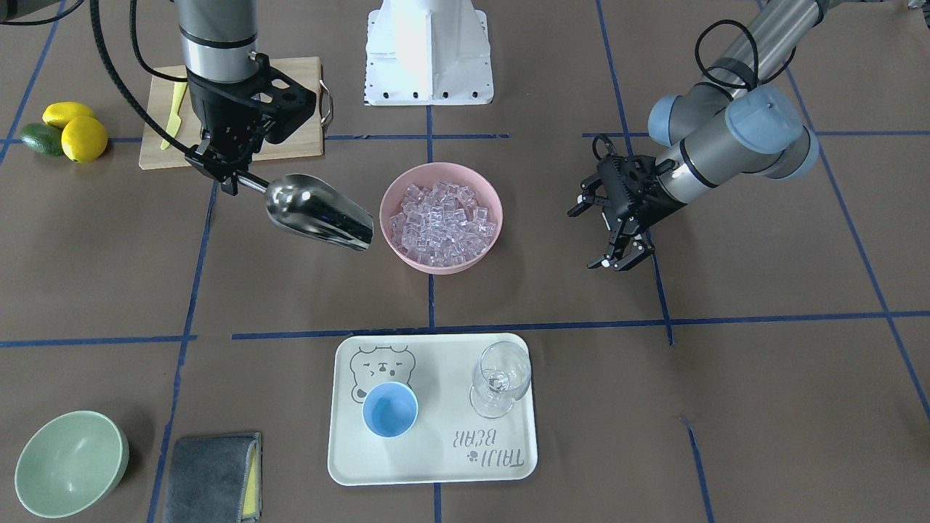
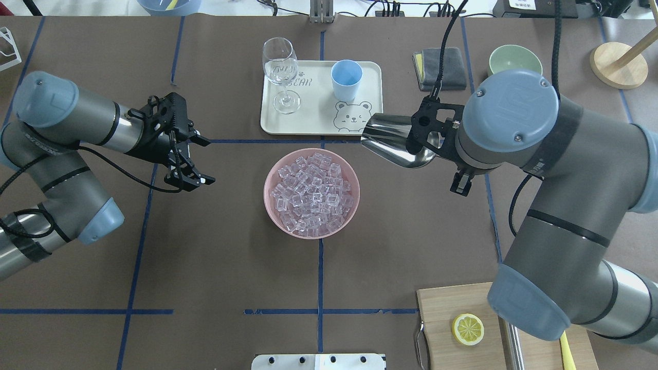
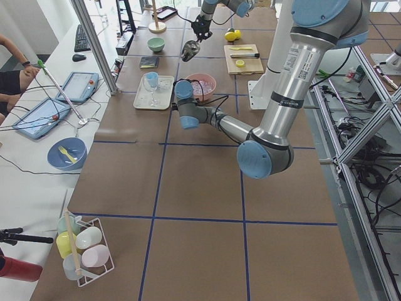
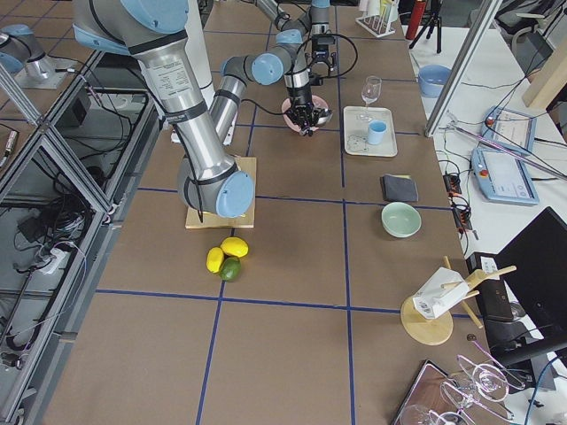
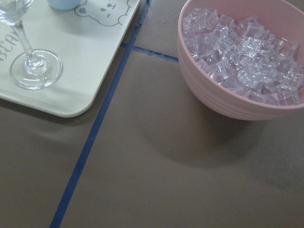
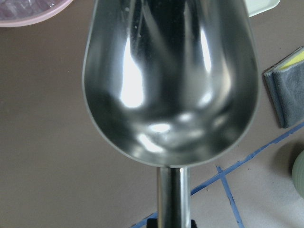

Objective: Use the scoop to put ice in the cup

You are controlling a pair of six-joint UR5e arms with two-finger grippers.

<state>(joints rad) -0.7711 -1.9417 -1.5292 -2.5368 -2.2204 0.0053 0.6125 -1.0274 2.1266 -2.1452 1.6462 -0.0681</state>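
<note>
Currently right end effector (image 1: pixel 224 174) grips shiny empty scoop (image 1: pixel 320 211); left end effector (image 2: pixel 202 160) wide.

Ice (image 1: pixel 441 216) in bowl (image 1: pixel 441 266) ctr; cup (image 1: pixel 390 409) & glass (image 1: pixel 500 379) on tray (image 1: pixel 421 459).

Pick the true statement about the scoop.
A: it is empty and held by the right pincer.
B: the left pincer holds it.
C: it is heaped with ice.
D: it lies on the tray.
A: the scoop shows only bare steel inside in the right wrist view, its handle clamped in the right pincer; the ice lies in the pink bowl.
</note>
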